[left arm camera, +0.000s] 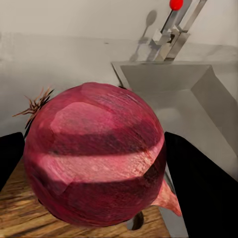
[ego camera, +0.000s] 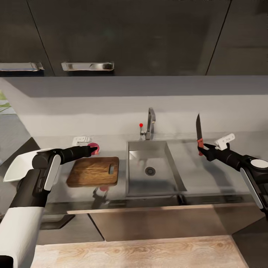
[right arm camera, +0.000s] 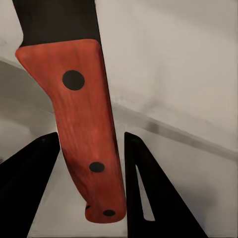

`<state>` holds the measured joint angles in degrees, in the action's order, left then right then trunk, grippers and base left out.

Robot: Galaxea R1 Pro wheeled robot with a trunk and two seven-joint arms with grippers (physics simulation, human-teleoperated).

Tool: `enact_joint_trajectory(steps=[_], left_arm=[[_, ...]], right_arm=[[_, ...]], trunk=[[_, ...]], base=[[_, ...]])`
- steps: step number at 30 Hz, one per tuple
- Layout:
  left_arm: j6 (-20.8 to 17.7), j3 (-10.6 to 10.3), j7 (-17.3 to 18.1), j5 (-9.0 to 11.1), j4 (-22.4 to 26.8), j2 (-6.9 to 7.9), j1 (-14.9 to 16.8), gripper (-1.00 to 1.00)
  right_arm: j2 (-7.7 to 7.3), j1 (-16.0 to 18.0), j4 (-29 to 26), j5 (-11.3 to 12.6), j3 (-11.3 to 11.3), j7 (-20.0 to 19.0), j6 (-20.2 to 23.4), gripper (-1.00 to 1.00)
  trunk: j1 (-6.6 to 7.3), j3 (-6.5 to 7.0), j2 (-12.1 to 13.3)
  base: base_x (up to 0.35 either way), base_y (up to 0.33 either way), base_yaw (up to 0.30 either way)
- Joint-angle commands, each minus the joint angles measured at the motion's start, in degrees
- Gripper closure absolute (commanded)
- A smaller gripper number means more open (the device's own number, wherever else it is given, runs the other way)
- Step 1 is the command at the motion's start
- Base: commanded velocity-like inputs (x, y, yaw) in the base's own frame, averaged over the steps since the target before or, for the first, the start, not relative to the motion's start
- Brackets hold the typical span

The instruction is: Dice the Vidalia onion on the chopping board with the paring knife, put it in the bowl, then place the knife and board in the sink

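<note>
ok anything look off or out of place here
Nothing spilled or damaged. One oddity: the paring knife stands blade straight up in the right tool, beside the sink. The left tool holds the onion above the chopping board's far edge.

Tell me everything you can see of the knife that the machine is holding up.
The paring knife has a slim dark blade and a reddish wooden-looking handle with three dark rivets. It stands upright, blade pointing up, held in the air above the countertop to the right of the sink. The right tool grips it by the handle, its dark fingers on either side.
</note>
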<state>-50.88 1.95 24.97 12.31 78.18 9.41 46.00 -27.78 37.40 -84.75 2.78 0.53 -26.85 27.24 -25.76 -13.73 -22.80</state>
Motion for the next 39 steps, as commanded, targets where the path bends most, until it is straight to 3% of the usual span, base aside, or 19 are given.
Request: enact_joint_trajectory(steps=[1,9,10,11,15,26,33,36,37,39], left_arm=[[-0.36,0.07,0.17,0.08,0.02,0.0,0.06,1.0],[-0.36,0.07,0.16,0.08,-0.13,0.0,0.06,1.0],[-0.36,0.07,0.16,0.08,-0.28,0.0,0.06,1.0],[-0.36,0.02,0.21,0.08,-0.88,0.0,0.06,1.0],[-0.33,0.01,0.24,0.08,-1.28,-0.02,0.06,1.0],[0.01,0.03,0.34,-0.07,-1.91,0.17,0.06,1.0],[2.93,-0.04,0.44,-0.16,-1.87,0.19,0.06,1.0],[3.88,-0.09,0.5,-0.18,-1.32,1.58,0.06,1.0],[4.02,-0.18,0.51,-0.18,-0.33,3.06,0.06,1.0],[4.05,-0.37,0.55,-0.18,0.23,3.72,0.06,1.0]], right_arm=[[0.04,0.06,-0.06,0.29,0.04,-0.15,0.44,1.0],[0.61,0.08,-0.06,0.29,-0.07,-0.14,0.43,1.0],[1.18,0.07,-0.06,0.29,-0.08,-0.13,0.44,1.0],[2.89,0.1,-0.04,0.29,-0.11,-0.13,0.43,1.0],[3.8,0.08,-0.05,0.29,-0.16,-0.13,0.44,1.0],[4.18,0.07,-0.03,0.29,-0.18,-0.13,0.32,1.0],[4.22,0.11,-0.01,0.28,-0.19,-0.13,0.31,1.0],[4.22,0.07,0.02,0.2,-0.25,-0.08,0.35,1.0],[4.22,0.08,0.02,0.2,-0.26,-0.06,0.32,1.0],[4.22,0.09,0.01,0.2,-0.26,-0.05,0.29,1.0]], trunk=[[-0.03,-0.12,-0.12],[-0.03,-0.47,-0.12],[-0.03,-0.56,-0.12],[-0.03,-0.65,-0.12],[-0.03,-1.02,-0.12],[-0.03,-1.26,-0.12],[-0.03,-1.26,-0.12],[-0.03,-1.26,-0.12],[-0.03,-1.26,-0.12],[-0.03,-1.26,-0.12]], base=[[-0.07,0.083,-0.004],[-0.017,0.02,-0.001],[-0.002,0.002,0.0],[0.0,0.0,0.0],[0.0,0.0,0.0],[0.0,0.0,0.0],[0.0,0.0,0.0],[0.0,0.0,0.0],[0.0,0.0,0.0],[0.0,0.0,0.0]])
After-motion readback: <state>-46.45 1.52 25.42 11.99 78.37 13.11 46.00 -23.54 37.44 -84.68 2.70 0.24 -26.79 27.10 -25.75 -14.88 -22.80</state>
